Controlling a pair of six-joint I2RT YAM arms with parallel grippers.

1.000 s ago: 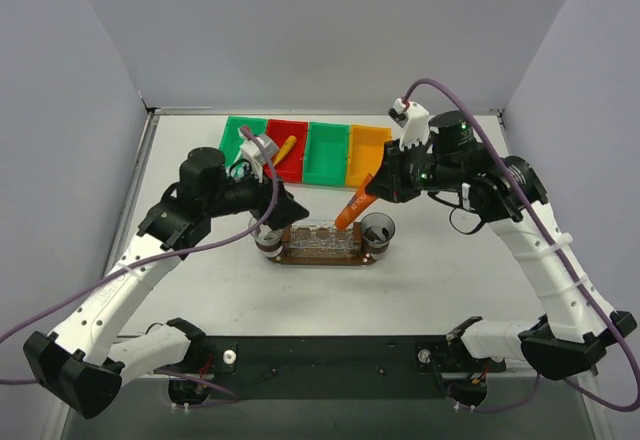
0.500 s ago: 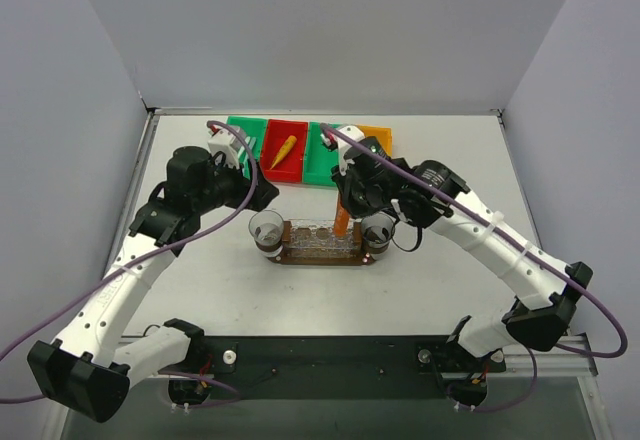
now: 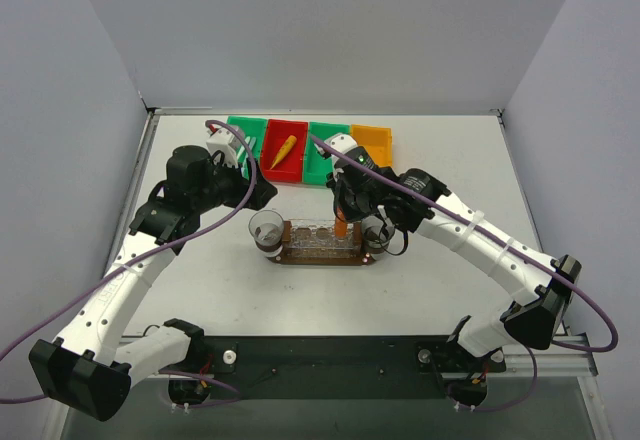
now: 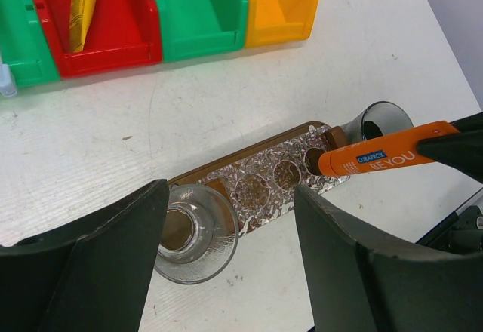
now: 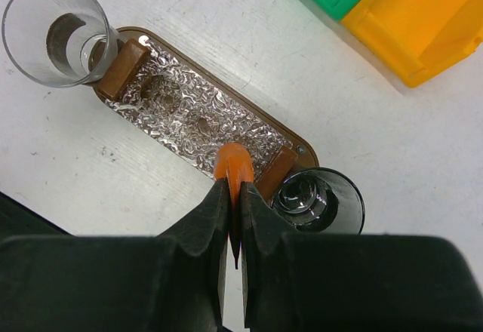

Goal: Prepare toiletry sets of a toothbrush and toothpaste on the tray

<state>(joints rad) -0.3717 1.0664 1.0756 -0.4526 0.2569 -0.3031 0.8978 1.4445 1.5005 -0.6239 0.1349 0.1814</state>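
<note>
Behind the tray (image 4: 260, 189), on the white desk (image 4: 90, 136), four bins stand in a row: a green bin (image 4: 15, 38), a red bin (image 4: 128, 23), a second green bin (image 4: 196, 7) and an orange bin (image 4: 279, 0). Of the two tubes, the yellow toothpaste (image 4: 81, 4) lies in the red bin. Above the tray's left end hangs the left pincer (image 4: 230, 204), jaws wide and holding nothing. Two glasses stand at the tray: a clear glass (image 3: 266, 228) at its left end and a dark glass (image 5: 317, 200) at its right end. Two brown blocks stand at the ends of the tray's clear plate with round holes, a left block (image 5: 124, 68) and a right block (image 5: 275, 172). Over the tray's right part, the right pincer (image 5: 234, 189) is clamped on the orange toothpaste (image 4: 377, 155), its tip above the plate just beside the right block. Only the left wrist view shows the tube's side with its blue label. The right wrist view shows the tube end-on. Only the top view shows both arms.
</note>
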